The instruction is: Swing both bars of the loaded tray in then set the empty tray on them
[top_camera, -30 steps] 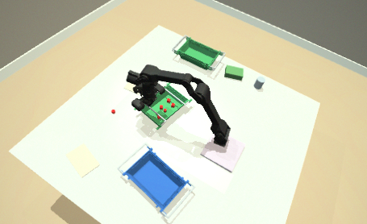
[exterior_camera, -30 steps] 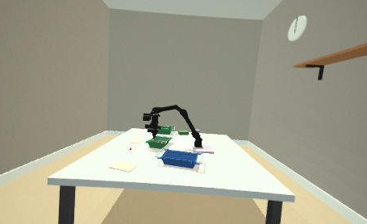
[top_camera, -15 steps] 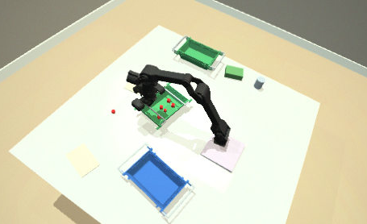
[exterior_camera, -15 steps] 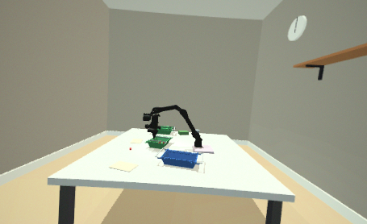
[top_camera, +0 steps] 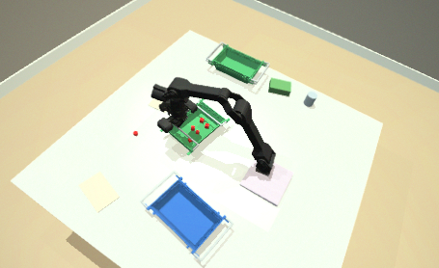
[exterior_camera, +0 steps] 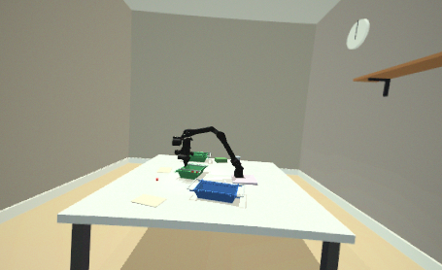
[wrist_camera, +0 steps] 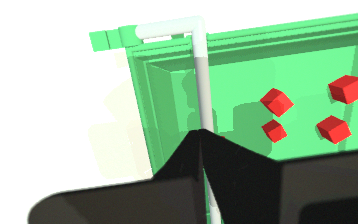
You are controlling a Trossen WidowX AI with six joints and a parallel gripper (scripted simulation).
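Note:
The loaded green tray (top_camera: 182, 140) (exterior_camera: 189, 174) (wrist_camera: 280, 29) stands on the table with several small red blocks (top_camera: 206, 125) (wrist_camera: 347, 89) inside. Its near bar (top_camera: 189, 137) (wrist_camera: 203, 90) lies across the top, inward of one end. Its other bar (top_camera: 212, 116) also lies across the top, near the opposite end. My gripper (top_camera: 180, 126) (exterior_camera: 186, 165) (wrist_camera: 197, 137) is shut and empty, tips together just above the near bar, hiding part of it. An empty green tray (top_camera: 239, 65) at the back and an empty blue tray (top_camera: 188, 214) (exterior_camera: 217, 191) in front both have bars swung outward.
A green block (top_camera: 280, 87) and a grey-blue cylinder (top_camera: 310, 99) stand right of the back tray. A pink mat (top_camera: 270, 185) lies at the arm's base. A loose red block (top_camera: 135, 133) and a cream pad (top_camera: 98, 192) (exterior_camera: 149, 200) lie left; another pad (top_camera: 154, 104) lies beside the gripper.

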